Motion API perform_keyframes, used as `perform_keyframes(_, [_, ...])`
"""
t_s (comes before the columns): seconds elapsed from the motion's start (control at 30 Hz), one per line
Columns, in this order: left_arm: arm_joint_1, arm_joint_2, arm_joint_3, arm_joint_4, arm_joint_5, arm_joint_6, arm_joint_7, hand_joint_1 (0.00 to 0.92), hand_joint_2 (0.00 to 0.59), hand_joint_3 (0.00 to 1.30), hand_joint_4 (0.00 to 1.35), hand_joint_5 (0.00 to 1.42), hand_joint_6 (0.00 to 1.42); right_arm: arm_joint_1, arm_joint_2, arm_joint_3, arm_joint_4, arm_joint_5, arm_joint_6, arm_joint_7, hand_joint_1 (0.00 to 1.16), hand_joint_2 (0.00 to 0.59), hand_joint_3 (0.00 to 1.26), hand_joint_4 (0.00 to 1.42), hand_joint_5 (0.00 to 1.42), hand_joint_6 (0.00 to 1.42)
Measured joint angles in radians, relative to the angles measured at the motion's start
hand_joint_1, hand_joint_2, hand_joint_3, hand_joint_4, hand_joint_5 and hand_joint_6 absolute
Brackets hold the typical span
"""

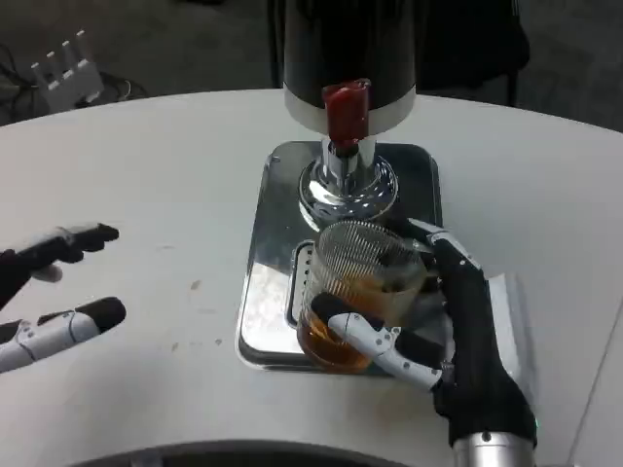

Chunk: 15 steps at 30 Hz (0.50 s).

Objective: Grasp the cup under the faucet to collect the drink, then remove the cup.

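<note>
A clear ribbed cup (355, 292) with amber drink in its bottom is held above the silver drip tray (268, 243), just in front of the dispenser's chrome spout (347, 180). The red tap lever (346, 109) sits above the spout on the dark dispenser body. My right hand (458, 331) wraps the cup from the right, thumb across its front and fingers behind its rim. At the left edge of the picture my left hand (58, 292) hovers over the table, fingers apart, holding nothing.
A white power strip (66, 68) lies beyond the far left edge of the round white table (146, 165). The dispenser body (350, 49) rises at the back centre.
</note>
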Motion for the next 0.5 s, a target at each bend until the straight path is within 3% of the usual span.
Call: perform_keyframes(0.5, [0.035, 0.001, -0.03, -0.084, 0.048, 0.03, 0.002, 0.0, 0.118, 0.18, 0.1, 0.15, 0.28, -0.001, -0.002, -0.021, -0.008, -0.057, -0.037, 0.002, 0.77, 0.212, 0.74, 0.8, 0.92, 0.87])
